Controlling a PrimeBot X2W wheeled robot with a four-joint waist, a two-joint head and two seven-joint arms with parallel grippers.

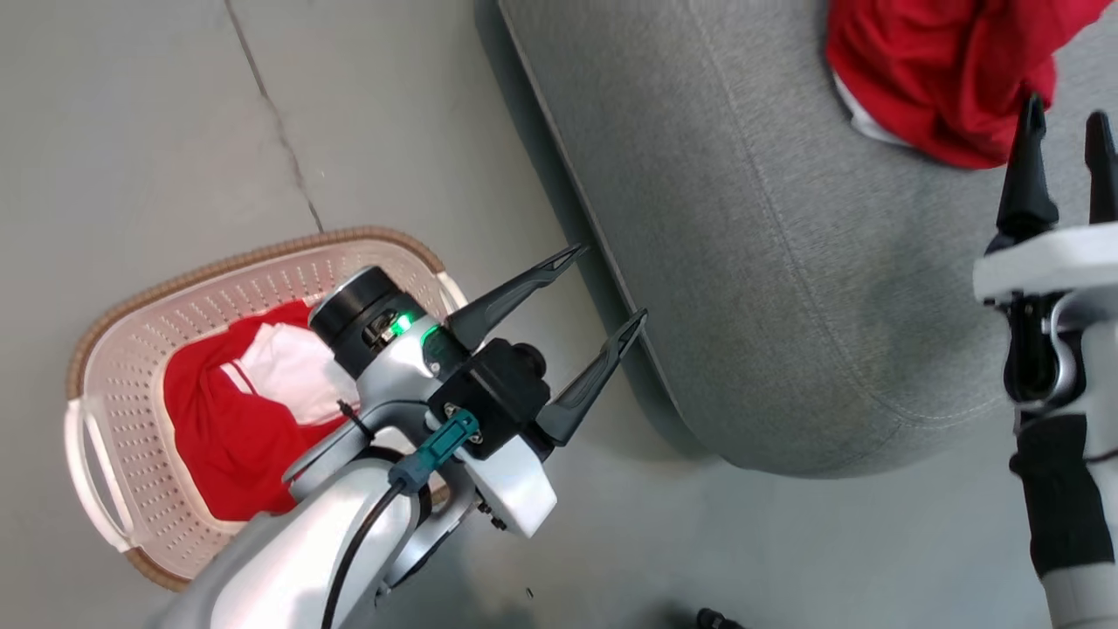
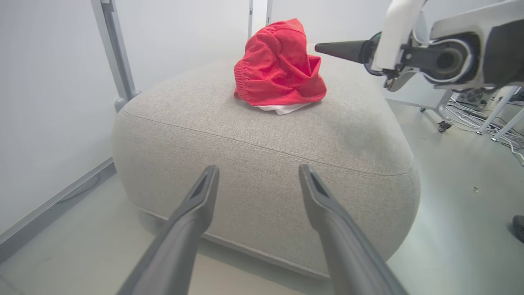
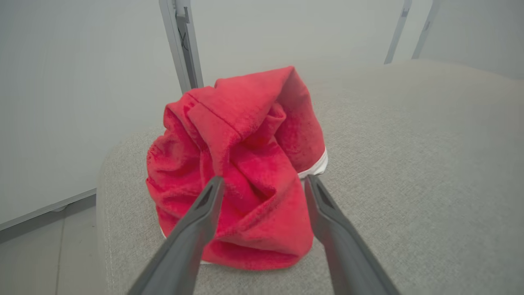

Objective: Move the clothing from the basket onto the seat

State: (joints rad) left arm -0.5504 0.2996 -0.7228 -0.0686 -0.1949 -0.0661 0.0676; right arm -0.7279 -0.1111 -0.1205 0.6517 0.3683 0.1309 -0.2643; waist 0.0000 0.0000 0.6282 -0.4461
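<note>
A crumpled red garment with white trim [image 1: 943,61] [image 2: 280,67] [image 3: 241,172] lies heaped on the grey seat [image 1: 769,262] [image 2: 348,135] [image 3: 409,143]. My right gripper [image 1: 1066,109] [image 3: 264,179] is open just in front of that heap, its fingers straddling the near folds without pinching them. In the left wrist view one right fingertip [image 2: 327,47] shows beside the heap. More red and white clothing [image 1: 227,437] lies in the cream basket [image 1: 262,253] on the floor. My left gripper [image 1: 610,282] [image 2: 258,168] hangs open and empty between the basket and the seat's edge, pointing at the seat.
The basket stands on grey floor to the left of the seat. Grey metal frame posts [image 2: 116,53] [image 3: 182,45] stand against white walls behind the seat. Wheeled stands and cables [image 2: 483,119] lie to the seat's right. A dark object [image 1: 716,620] sits at the bottom edge.
</note>
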